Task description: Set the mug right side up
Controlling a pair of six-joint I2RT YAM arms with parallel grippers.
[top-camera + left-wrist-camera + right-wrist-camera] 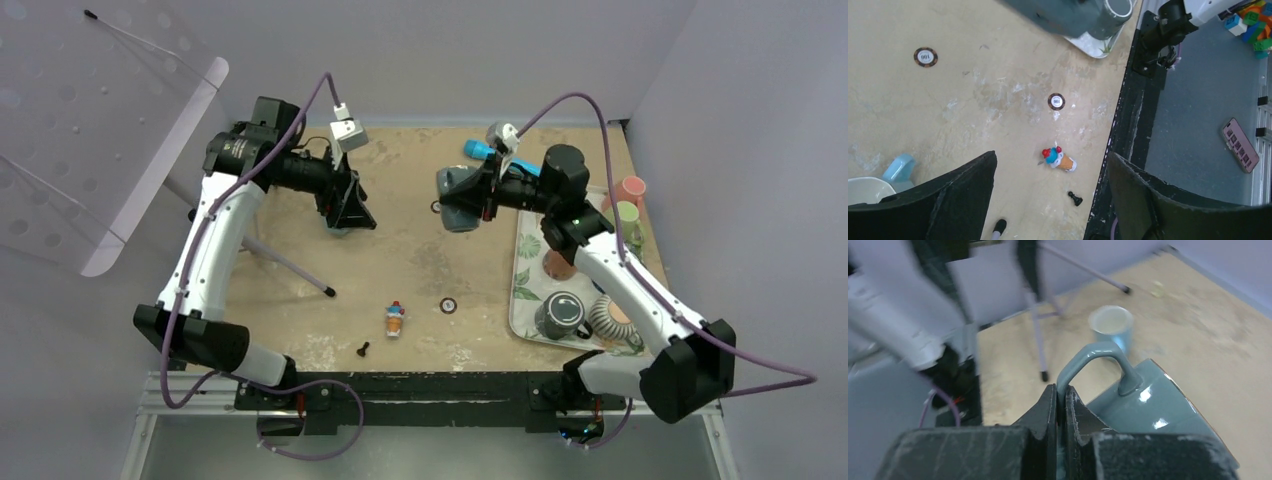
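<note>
Right wrist: right hand (1060, 390) closed tight on teal mug (1158, 410) handle; left hand (1052, 162) spread wide, holding nothing.

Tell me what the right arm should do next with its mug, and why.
Probably roll the wrist to bring the teal mug upright: the right gripper pinches its handle, and it hangs tilted above the table.
</note>
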